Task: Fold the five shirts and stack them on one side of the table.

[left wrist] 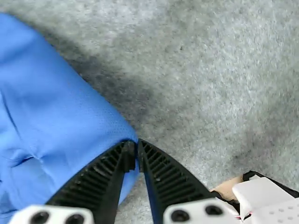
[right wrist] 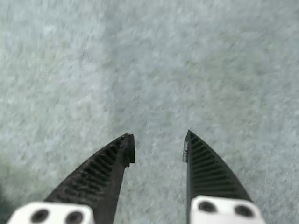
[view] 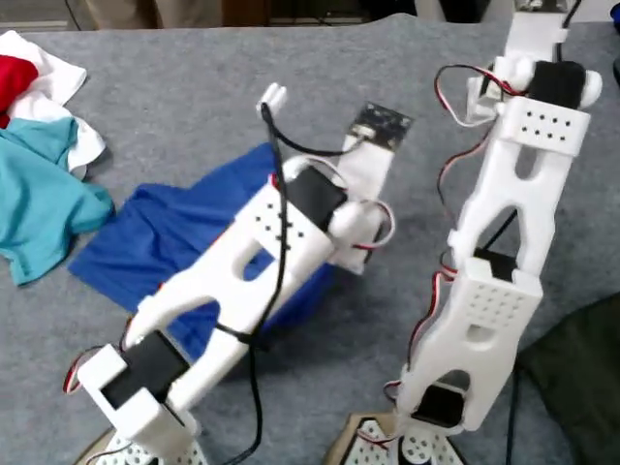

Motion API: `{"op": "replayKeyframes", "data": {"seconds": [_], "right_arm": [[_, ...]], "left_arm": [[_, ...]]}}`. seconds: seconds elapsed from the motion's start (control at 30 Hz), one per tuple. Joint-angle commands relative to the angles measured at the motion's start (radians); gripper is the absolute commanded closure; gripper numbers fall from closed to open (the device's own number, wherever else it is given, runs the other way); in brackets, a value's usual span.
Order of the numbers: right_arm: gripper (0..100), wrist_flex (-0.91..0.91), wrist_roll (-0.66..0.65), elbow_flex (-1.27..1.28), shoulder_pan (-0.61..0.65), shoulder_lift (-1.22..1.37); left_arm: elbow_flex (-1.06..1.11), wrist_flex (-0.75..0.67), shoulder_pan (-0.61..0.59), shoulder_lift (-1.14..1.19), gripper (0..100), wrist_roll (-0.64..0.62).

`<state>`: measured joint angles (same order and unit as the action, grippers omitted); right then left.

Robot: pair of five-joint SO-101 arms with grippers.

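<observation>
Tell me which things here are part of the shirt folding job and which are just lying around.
Job: bright blue fabric shirt, pinched by the left end effector; teal fabric shirt; white fabric shirt; red fabric shirt; open right end effector.
Lying about: dark crumpled cloth at the table's near right edge, possibly the fifth shirt; grey felt table cover.

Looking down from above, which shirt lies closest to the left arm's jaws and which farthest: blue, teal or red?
1. Blue shirt, right at the jaws.
2. Teal shirt, at the table's left edge.
3. Red shirt, far left corner.
</observation>
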<state>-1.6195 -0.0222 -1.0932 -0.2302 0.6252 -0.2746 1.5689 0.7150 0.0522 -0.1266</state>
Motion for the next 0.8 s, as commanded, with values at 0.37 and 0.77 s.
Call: {"op": "replayKeyframes", "data": {"seconds": [0.37, 0.77], "right_arm": [[81.7, 0.086, -0.098, -0.041, 0.093, -0.050], [81.7, 0.101, -0.109, 0.064, 0.274, -0.048]], "left_arm": [[-0.342, 0.181, -0.304, -0.064, 81, 0.061], [0.023, 0.052, -0.872, -0.051, 81, 0.063]]}}
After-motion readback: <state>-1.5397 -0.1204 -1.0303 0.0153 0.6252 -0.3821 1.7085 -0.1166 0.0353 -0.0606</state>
